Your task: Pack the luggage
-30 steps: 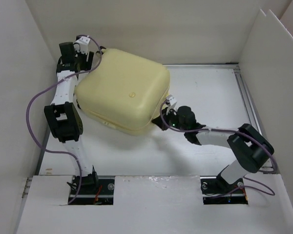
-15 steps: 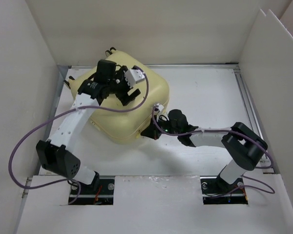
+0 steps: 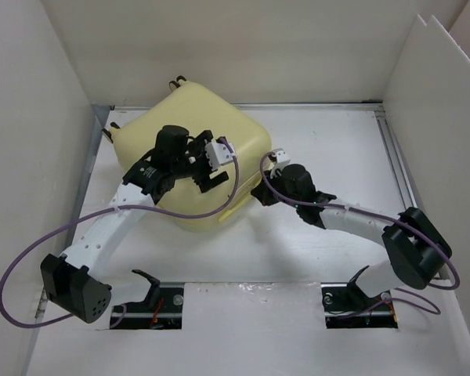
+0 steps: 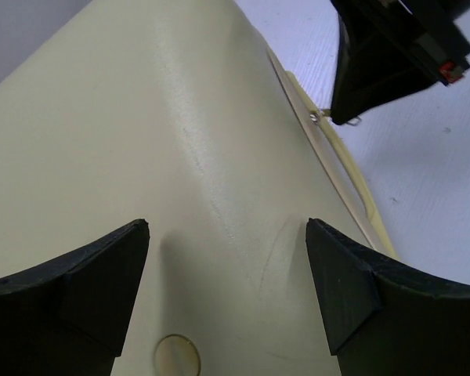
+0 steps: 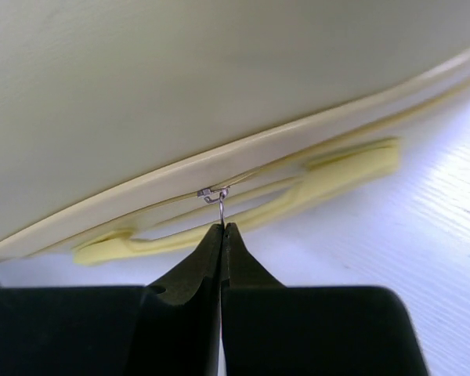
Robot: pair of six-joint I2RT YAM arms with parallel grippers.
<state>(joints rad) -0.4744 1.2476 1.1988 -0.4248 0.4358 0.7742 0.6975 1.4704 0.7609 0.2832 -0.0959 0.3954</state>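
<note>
The luggage (image 3: 180,117) is a pale yellow hard-shell case lying closed on the table's left half, with small wheels at its far edge. My left gripper (image 3: 207,174) hovers open just above the lid near its front right; the left wrist view shows its fingertips (image 4: 102,290) wide apart over bare shell (image 4: 219,141), holding nothing. My right gripper (image 3: 257,194) is at the case's right edge. In the right wrist view it (image 5: 222,227) is shut on the small metal zipper pull (image 5: 220,205), on the seam under the shell (image 5: 219,78), beside the yellow side handle (image 5: 337,168).
White walls (image 3: 31,117) enclose the table (image 3: 337,149) on the left, back and right. A purple cable (image 3: 31,251) loops off the left arm near the left wall. My arm bases sit in slots at the near edge.
My left arm swung from the luggage's far left corner over the lid toward its front right, jaws open. The luggage turned. My right gripper stayed shut at the seam.
</note>
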